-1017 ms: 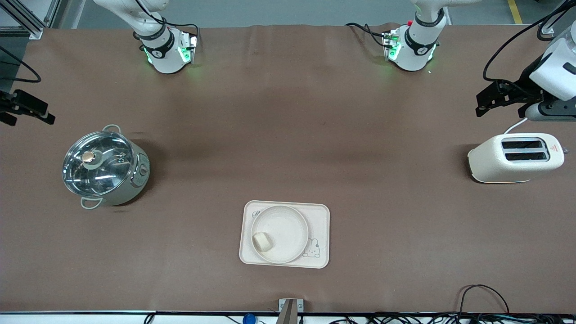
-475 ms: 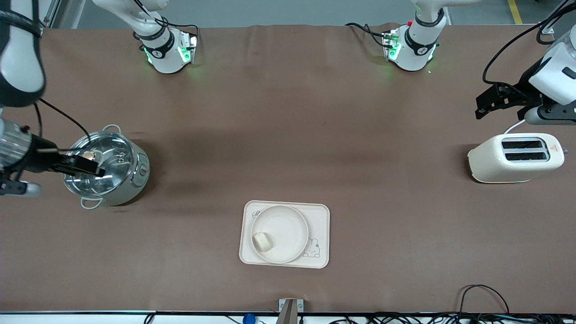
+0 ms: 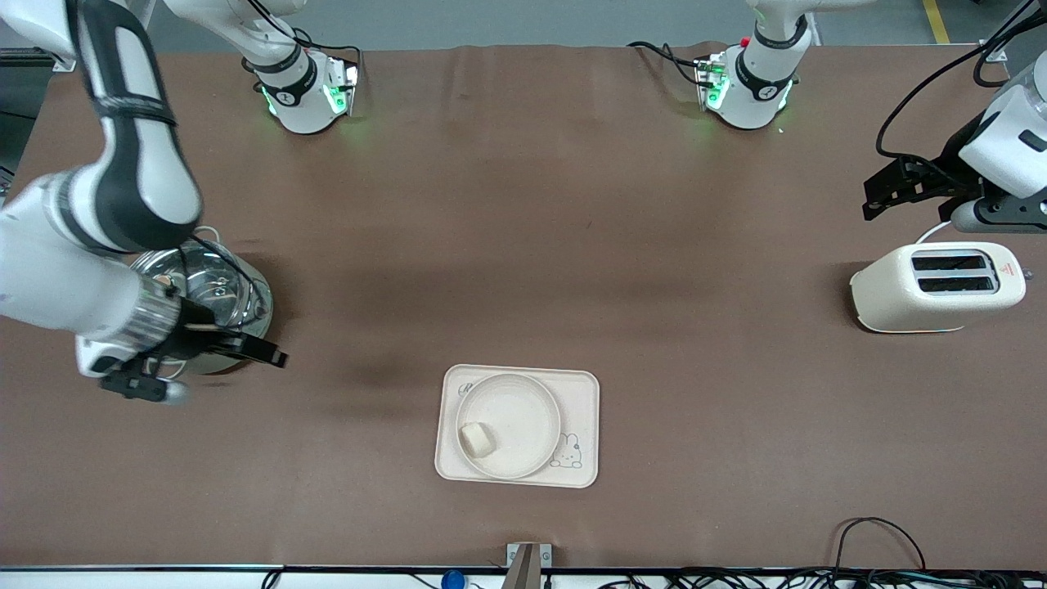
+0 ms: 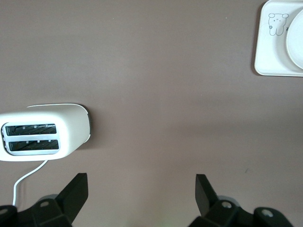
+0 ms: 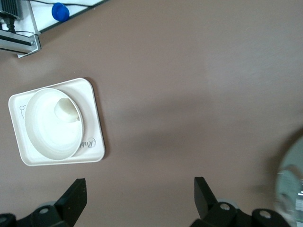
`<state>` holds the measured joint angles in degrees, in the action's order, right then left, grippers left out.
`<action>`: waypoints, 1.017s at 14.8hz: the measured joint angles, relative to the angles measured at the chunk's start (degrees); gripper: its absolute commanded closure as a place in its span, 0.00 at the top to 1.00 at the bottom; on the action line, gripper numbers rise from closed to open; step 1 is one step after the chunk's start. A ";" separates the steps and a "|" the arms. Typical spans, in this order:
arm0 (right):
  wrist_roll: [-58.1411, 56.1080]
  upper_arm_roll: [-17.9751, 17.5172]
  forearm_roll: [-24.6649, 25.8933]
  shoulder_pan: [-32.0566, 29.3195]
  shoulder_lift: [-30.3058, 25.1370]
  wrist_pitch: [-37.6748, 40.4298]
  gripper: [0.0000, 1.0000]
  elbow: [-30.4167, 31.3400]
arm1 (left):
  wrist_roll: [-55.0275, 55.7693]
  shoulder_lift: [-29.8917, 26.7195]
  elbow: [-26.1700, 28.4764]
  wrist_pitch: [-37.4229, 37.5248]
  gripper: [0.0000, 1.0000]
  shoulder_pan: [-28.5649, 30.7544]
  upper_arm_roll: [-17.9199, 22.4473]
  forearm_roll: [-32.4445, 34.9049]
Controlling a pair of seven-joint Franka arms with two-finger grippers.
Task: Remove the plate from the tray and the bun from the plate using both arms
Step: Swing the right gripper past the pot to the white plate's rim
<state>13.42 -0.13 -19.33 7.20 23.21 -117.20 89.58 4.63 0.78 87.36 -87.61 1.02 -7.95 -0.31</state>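
Brown covering lay across the whole bench (image 3: 523, 245), with both arm bases at its top edge in the front view. The right arm (image 3: 123, 188) reached out over the steel pot (image 3: 214, 286) at its own end of the bench, hiding much of the glass lid. The left arm (image 3: 1002, 155) hung at its own end, above the bench beside the toaster (image 3: 936, 286).

A cream tray (image 3: 582, 409) with a rabbit drawing sat near the front camera, midway between the two ends. The plate (image 3: 515, 409) rested on the tray, toward the right arm's end of it, leaving the rabbit uncovered. The bun (image 3: 477, 439) lay in the plate, against the part of the rim nearest the camera and the pot.

The right pincer (image 5: 139, 194) hung released, its fingers wide apart with nothing between them, over bare bench just beside the pot. The left pincer (image 4: 142, 191) was likewise spread and empty, over bare bench next to the toaster, well apart from the tray.
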 measured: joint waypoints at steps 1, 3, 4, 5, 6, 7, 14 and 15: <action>2.18 -0.05 -0.01 1.77 1.86 -1.00 1.00 -0.41 | 0.00 0.08 0.00 0.00 1.00 0.00 0.00 0.00; 6.38 -0.12 -0.05 5.55 5.91 -3.09 1.00 -2.07 | 0.00 0.38 0.01 0.00 1.00 0.02 0.01 0.00; 9.01 -0.13 -0.06 7.30 7.81 -4.99 1.00 -2.73 | 0.00 0.54 0.00 0.00 1.00 0.03 0.01 0.00; 11.58 -0.13 -0.06 8.82 9.61 -7.33 1.00 -3.20 | 0.00 0.72 0.00 0.00 1.00 0.04 0.01 0.00; 13.83 -0.14 -0.08 10.14 11.35 -9.94 0.99 -3.49 | 0.00 0.86 0.00 0.00 1.00 0.06 0.01 0.00; 15.81 -0.14 -0.09 11.29 12.93 -12.54 0.98 -3.64 | 0.00 0.99 -0.01 0.00 1.00 0.08 0.02 0.00; 24.87 -0.10 -0.09 17.21 22.61 -19.22 0.87 -10.02 | -0.01 1.20 -0.09 0.00 1.00 0.12 0.03 0.00; 25.30 -0.08 -0.09 17.79 23.52 -19.21 0.81 -11.03 | -0.01 1.20 -0.11 0.00 1.00 0.12 0.03 0.00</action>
<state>38.71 -0.21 -19.42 24.99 46.73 -136.41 78.55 4.62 1.98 87.25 -87.60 1.14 -7.92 -0.31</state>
